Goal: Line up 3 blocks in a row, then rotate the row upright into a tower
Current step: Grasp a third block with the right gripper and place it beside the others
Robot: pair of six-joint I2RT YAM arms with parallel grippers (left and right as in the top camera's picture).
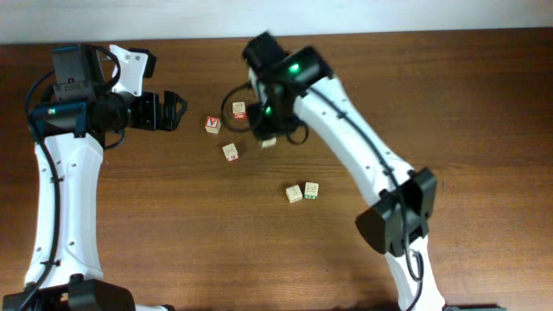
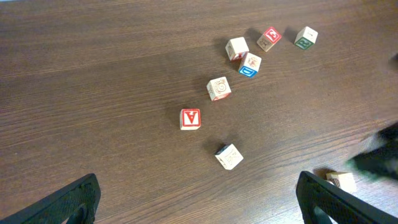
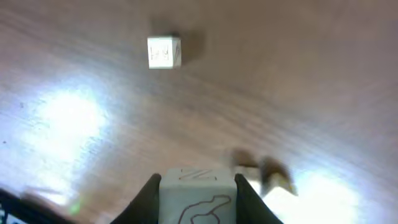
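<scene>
Jaws of my left gripper (image 1: 170,111) stand wide apart above the table (image 1: 130,216), holding nothing. At its three o'clock lies a red-lettered cube (image 1: 212,125). Farther right, my right gripper (image 1: 264,134) clamps a pale block (image 3: 199,193) between its fingers, well above the wood. At that gripper's five o'clock, a green-marked block (image 1: 311,190) sits just beside a pale-topped cube (image 1: 295,193).

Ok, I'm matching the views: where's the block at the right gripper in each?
Overhead: block near centre, under the right gripper.
Left wrist: not clearly visible at the blurred gripper.
Right wrist: bottom centre, between its fingers.
Shared landmark: the right gripper.
</scene>
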